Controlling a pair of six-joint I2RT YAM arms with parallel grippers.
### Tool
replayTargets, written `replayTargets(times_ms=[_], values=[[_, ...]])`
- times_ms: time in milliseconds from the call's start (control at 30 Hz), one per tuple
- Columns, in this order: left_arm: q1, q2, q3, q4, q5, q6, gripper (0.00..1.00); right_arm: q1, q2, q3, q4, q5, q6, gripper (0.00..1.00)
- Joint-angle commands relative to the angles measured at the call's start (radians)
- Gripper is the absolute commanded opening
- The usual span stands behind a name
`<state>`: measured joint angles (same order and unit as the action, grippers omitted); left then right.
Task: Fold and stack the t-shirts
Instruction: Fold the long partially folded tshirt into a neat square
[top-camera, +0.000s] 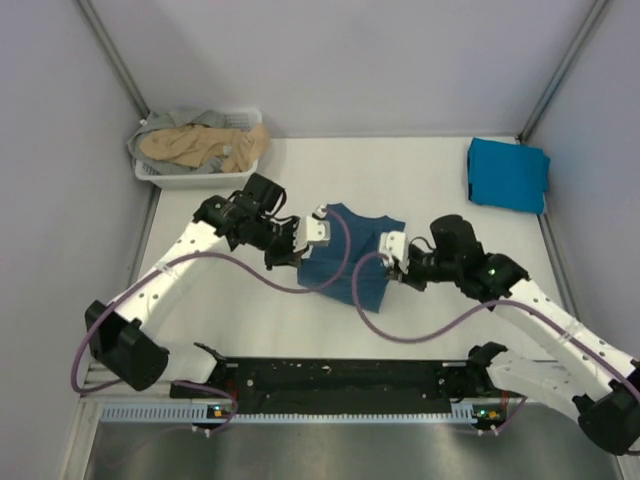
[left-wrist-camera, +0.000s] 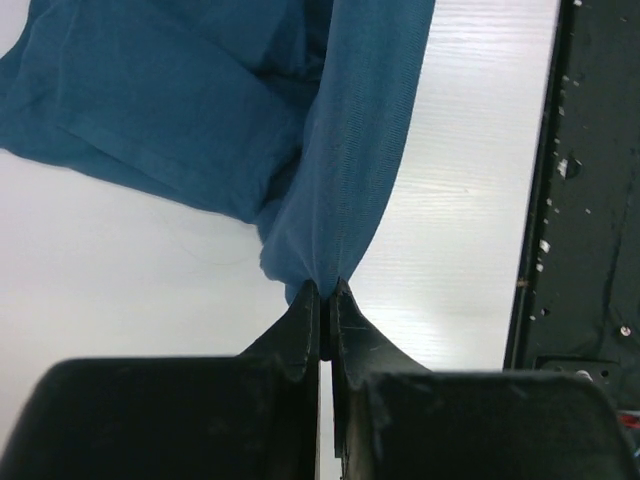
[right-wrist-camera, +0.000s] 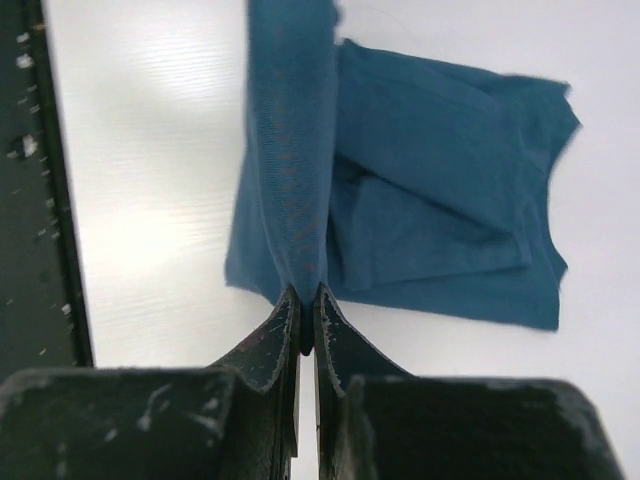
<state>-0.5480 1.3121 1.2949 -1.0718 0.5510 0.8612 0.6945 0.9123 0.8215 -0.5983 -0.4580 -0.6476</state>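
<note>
We see the left hand (left-wrist-camera: 325, 290) and right hand (right-wrist-camera: 308, 295) each clamped on the dark teal t-shirt (top-camera: 366, 226) on the table (top-camera: 430, 180).

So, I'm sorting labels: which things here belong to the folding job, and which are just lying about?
Job: dark teal shirt, pinched by left end effector and right end effector; folded cyan shirt; tan shirt.
Lying about: white basket; black rail.

White table (top-camera: 430, 170) has a dark teal shirt (top-camera: 362, 232) dead center. Folded cyan shirt (top-camera: 508, 173) sits at 2 o'clock, white basket (top-camera: 200, 180) at 10.
</note>
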Motion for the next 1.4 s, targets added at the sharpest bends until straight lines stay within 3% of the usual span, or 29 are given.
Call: replayTargets(times_ms=[0, 100, 433, 967, 1100, 1233, 1367], values=[[0.039, 0.142, 0.095, 0.117, -0.101, -0.099, 0.00, -0.209, 0.065, -0.007, 0.159, -0.086, 0.104, 0.00], [0.072, 0.290, 0.193, 0.183, -0.186, -0.186, 0.00, -0.294, 0.150, -0.010, 0.267, -0.099, 0.150, 0.00], [0.102, 0.642, 0.543, 0.226, -0.224, -0.297, 0.00, -0.441, 0.477, 0.119, 0.426, -0.054, 0.215, 0.00], [0.100, 0.897, 0.672, 0.503, -0.342, -0.470, 0.01, -0.497, 0.830, 0.336, 0.474, 0.062, 0.319, 0.00], [0.102, 0.969, 0.722, 0.524, -0.341, -0.516, 0.17, -0.498, 0.925, 0.396, 0.483, 0.110, 0.341, 0.01], [0.100, 1.032, 0.790, 0.567, -0.404, -0.542, 0.43, -0.503, 1.029, 0.513, 0.465, 0.246, 0.419, 0.18], [0.108, 1.084, 0.894, 0.579, -0.468, -0.599, 0.56, -0.523, 1.149, 0.681, 0.375, 0.292, 0.518, 0.26]])
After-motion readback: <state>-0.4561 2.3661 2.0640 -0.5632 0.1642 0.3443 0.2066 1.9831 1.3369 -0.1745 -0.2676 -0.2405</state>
